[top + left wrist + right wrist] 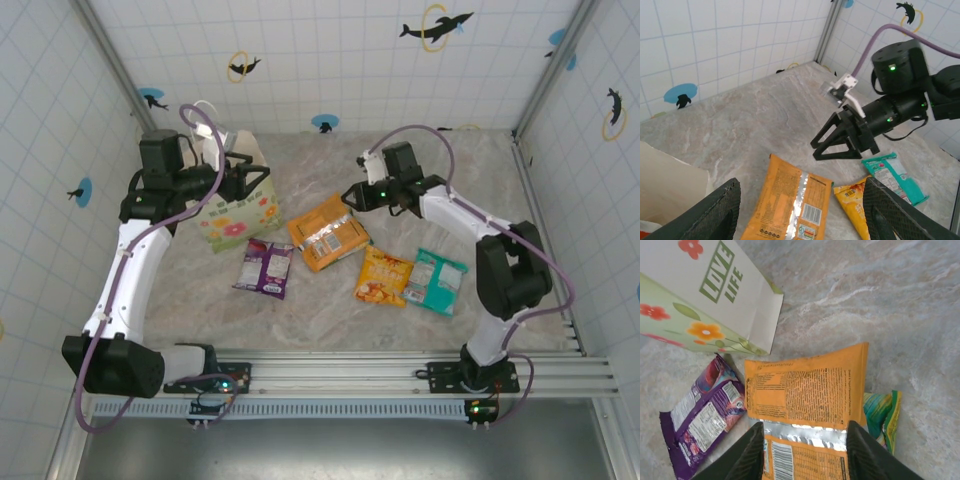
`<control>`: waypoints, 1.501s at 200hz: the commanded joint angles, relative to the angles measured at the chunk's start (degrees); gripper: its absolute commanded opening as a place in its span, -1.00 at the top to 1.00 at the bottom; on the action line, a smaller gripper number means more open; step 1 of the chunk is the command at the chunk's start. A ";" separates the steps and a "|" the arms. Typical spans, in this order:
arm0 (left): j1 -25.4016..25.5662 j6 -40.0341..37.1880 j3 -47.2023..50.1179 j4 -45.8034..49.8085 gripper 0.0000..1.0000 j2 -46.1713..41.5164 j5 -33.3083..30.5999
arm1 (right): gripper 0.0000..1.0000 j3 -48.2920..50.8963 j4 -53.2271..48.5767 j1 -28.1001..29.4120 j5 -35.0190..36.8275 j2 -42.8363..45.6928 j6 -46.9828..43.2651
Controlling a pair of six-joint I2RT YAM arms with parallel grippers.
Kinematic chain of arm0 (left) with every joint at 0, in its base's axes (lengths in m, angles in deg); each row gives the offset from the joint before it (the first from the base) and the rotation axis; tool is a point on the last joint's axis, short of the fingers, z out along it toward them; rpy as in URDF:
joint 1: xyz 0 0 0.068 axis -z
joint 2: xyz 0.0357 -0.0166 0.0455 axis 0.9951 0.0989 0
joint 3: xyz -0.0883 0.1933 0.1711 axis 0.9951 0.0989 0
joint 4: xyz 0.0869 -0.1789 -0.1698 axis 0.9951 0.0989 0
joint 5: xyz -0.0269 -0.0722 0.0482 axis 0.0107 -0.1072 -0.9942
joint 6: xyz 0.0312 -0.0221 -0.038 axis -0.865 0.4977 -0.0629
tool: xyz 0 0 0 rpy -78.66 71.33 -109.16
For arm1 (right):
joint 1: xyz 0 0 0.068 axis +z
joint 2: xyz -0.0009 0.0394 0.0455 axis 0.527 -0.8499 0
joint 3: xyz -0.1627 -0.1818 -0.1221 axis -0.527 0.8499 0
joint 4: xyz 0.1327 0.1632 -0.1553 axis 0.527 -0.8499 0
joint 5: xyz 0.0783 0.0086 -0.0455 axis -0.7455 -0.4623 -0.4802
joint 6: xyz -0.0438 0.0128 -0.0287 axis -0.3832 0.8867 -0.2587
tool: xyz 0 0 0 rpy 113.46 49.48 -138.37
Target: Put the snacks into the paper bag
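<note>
Standing toward the table's far-left corner is one cream, flower-printed paper bag. Five glossy snacks are lying mid-table. Left gripper is partly open; right gripper is hovering part-open above the orange packet.

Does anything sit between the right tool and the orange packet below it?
Nothing visible does. The right tool hangs open directly above the orange packet, and the purple packet lies off to one side.

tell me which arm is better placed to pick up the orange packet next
Right. The right arm hovers with open jaws directly above the orange packet, while the left arm is over by the paper bag, farther from it.
</note>
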 commanded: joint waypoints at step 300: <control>0.46 -0.99 -0.60 -2.18 -0.30 -0.16 1.44 | 0.80 -7.53 10.98 0.61 -14.16 -17.65 3.33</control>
